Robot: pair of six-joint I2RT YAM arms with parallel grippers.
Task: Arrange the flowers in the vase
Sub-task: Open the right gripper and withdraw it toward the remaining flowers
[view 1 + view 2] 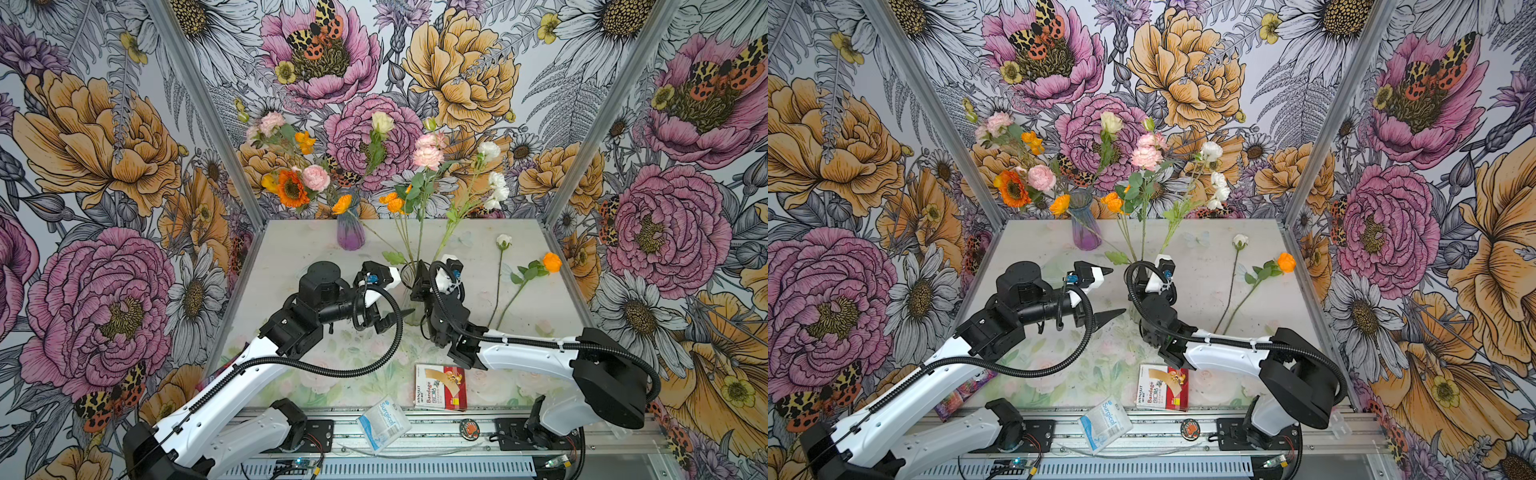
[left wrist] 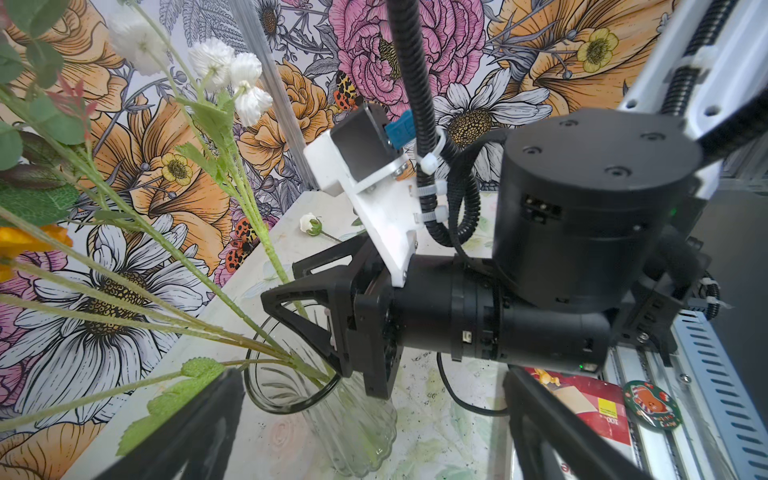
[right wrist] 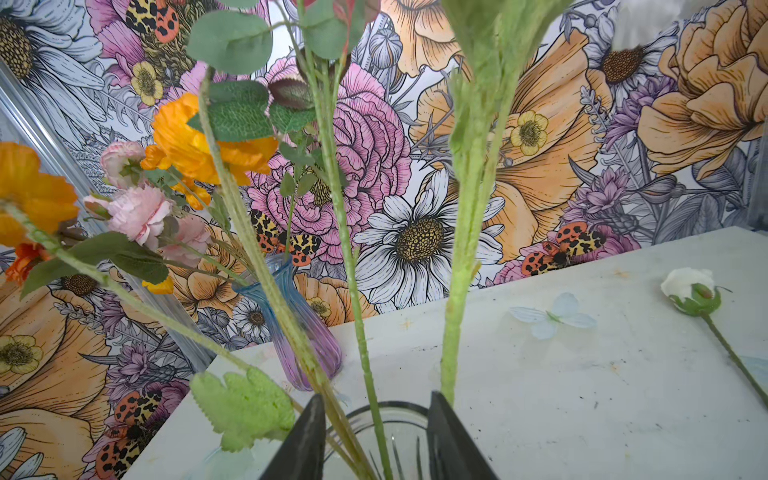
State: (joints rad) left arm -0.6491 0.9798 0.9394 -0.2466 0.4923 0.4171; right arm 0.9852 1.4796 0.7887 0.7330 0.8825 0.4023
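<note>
Most of the flowers (image 1: pixel 428 157) stood in the clear vase (image 2: pixel 332 415) midway on the desk (image 1: pixel 291 249) or in the purple vase (image 1: pixel 351 230) behind it, while a white bud (image 1: pixel 503 240) and an orange bloom (image 1: pixel 552 262) lay flat to the right. The right end effector (image 3: pixel 376 415) sat at the clear vase's rim, jaws apart around several stems and clamped on none; the left end effector (image 1: pixel 1118 291) hung spread wide just beside the glass. A careless pull-back seemed likely to snag a stem and drag it out, or either arm might have tipped the top-heavy vase.
</note>
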